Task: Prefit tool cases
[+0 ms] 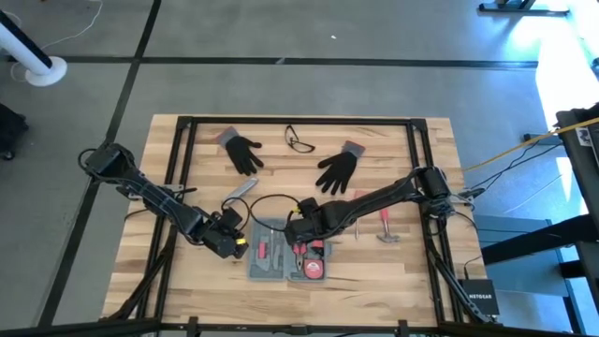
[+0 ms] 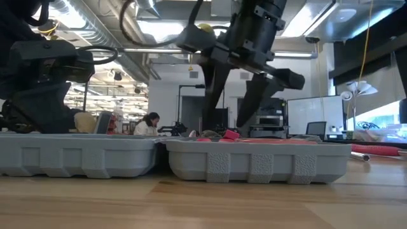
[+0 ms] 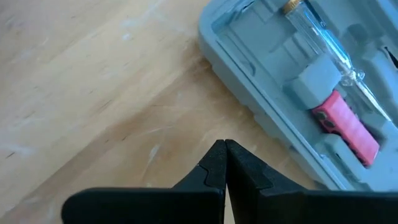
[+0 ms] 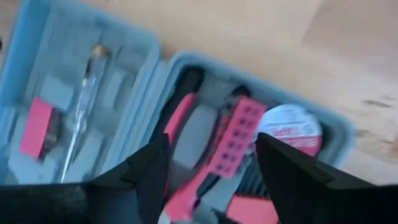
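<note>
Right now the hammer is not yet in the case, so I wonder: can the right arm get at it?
Probably yes. The right tool hangs open over the tool case, holding nothing, and the hammer lies on bare table beside that arm, with nothing on it.
</note>
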Robot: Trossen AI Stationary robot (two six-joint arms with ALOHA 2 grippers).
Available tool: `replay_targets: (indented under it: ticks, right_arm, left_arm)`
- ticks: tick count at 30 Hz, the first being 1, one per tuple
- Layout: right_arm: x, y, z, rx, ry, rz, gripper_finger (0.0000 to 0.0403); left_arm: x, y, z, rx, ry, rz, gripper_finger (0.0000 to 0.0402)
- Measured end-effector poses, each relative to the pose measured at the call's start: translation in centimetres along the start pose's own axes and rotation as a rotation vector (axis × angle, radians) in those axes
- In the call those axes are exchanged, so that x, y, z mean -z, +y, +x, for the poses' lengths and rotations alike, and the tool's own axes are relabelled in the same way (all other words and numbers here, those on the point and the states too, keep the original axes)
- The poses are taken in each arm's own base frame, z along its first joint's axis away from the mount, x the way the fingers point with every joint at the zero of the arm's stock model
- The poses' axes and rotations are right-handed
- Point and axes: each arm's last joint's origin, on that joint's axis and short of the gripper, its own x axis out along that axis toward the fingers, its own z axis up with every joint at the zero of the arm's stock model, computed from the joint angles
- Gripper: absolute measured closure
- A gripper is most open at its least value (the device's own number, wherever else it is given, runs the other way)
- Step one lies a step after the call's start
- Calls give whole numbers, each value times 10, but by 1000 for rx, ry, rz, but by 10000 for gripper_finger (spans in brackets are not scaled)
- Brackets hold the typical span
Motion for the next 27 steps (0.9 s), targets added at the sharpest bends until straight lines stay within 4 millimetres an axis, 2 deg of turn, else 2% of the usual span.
replay_targets:
  ticks: [4,12,19,22,27]
  right_arm:
    - [1,0,0,-3,0,9,176]
    - [7,0,21,40,28,7,207]
    - [6,-1,25,54,13,7,223]
    - [6,-1,25,56,11,8,264]
    - [6,-1,22,57,-8,5,371]
  left_arm:
    - [0,0,0,0,0,0,401]
    - [0,0,0,5,11,-5,401]
    - [0,-1,0,9,16,-7,401]
    - [-1,-1,0,12,14,-10,401]
    - [-1,-1,0,18,16,-12,401]
